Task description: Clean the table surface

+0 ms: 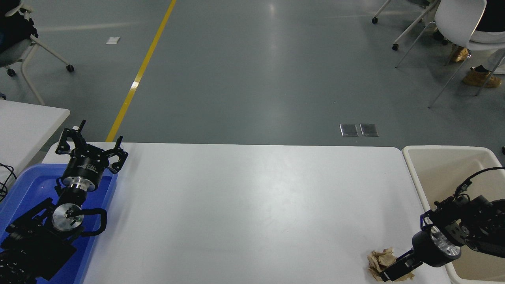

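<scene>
The right tool (388,273) reaches low and leftward, closed on crumpled brown paper (382,261) lying on the smooth, matte white surface (244,209). The left tool (91,146) is parked over a blue bin (23,189), fingers spread.

right gripper (388,273) apparently clamped on crumpled paper (379,260), white table surface (244,213)

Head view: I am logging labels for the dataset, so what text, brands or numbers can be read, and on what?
None can be read.
Small white marks on the left black hand: too small and blurred to read.
No print shows on the white table surface, the blue plastic bin or the crumpled brown paper.
</scene>
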`<action>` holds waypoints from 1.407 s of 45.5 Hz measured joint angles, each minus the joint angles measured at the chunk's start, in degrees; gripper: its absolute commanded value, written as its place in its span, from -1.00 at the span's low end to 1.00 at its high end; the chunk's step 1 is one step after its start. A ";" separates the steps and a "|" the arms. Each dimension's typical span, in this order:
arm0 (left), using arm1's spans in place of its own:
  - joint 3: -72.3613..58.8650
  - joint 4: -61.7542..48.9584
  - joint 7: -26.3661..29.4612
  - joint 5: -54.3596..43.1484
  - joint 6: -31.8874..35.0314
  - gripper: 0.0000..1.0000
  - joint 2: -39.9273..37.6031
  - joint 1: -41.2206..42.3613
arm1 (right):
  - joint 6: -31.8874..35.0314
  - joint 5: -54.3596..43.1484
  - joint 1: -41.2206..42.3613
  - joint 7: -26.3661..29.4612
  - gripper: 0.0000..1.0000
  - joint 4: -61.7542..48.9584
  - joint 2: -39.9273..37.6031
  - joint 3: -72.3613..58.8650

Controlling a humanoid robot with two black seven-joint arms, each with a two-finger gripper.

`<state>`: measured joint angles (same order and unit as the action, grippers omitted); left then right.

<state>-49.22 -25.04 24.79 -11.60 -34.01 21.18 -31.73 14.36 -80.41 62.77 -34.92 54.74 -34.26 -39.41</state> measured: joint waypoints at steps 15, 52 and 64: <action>0.00 0.03 0.00 0.00 0.00 1.00 0.00 0.00 | -2.66 1.71 -2.72 -0.13 0.58 -3.41 1.45 0.43; 0.00 0.01 0.00 0.00 0.00 1.00 0.00 0.00 | -3.84 1.99 -1.96 -1.88 -1.00 -6.35 1.69 2.32; 0.00 0.01 0.00 0.00 0.00 1.00 0.00 -0.01 | -3.72 4.50 -0.88 -3.67 -1.00 -5.95 -0.36 13.50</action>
<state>-49.21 -25.03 24.78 -11.60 -34.01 21.19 -31.74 10.65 -75.91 61.89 -38.58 48.79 -34.62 -25.91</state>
